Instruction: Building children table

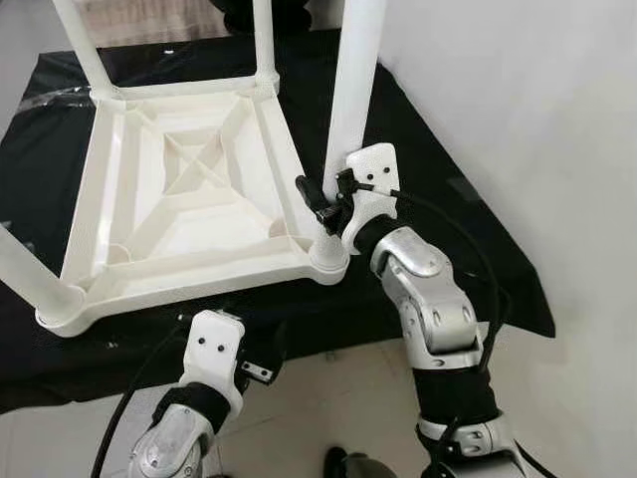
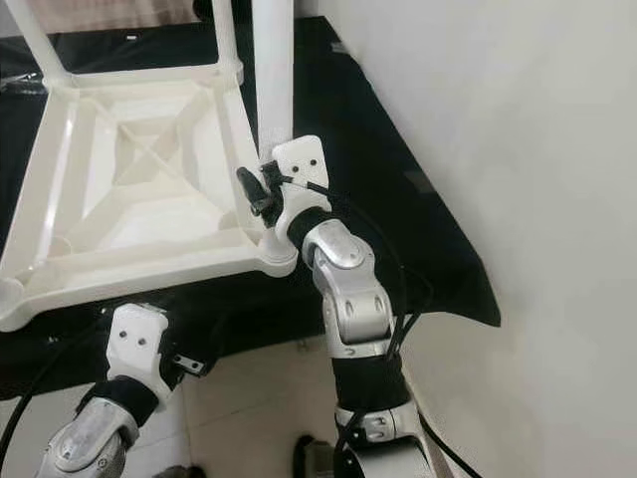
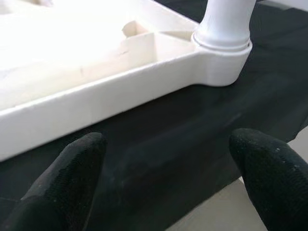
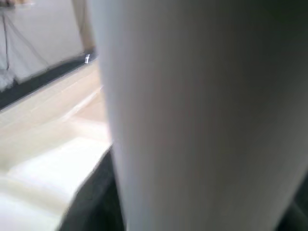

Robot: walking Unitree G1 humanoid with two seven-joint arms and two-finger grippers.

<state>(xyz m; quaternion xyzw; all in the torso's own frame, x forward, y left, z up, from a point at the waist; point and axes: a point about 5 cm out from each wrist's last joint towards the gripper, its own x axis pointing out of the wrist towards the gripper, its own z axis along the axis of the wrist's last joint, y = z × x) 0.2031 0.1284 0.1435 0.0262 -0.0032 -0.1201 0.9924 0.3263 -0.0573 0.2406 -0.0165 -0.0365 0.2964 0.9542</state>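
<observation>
White plastic children's table (image 1: 189,189) lies upside down on a black cloth (image 1: 468,249), ribbed underside facing up. The surface under the cloth is hidden.

Legs: four counted, one at each corner socket, all pointing up.
- near right leg (image 1: 353,90), thick white tube, seated in the near right corner socket (image 1: 328,261)
- near left leg (image 1: 25,274), cut off by the picture edge
- far left leg (image 1: 85,45)
- far right leg (image 1: 264,40)

Grippers: two.
- Right gripper (image 1: 320,204) is at the base of the near right leg, just above the socket. Black fingers sit against the tube; in the right wrist view the tube (image 4: 202,115) is blurred and very close. Cannot tell whether the fingers are pinching it or merely alongside.
- Left gripper (image 3: 168,178) is low at the near edge of the cloth, in front of the tabletop's rim (image 3: 96,103). Fingers (image 3: 67,183) spread wide, nothing between them.

Pale tiled floor (image 1: 328,398) below the cloth edge. White wall (image 1: 537,119) on the right.
</observation>
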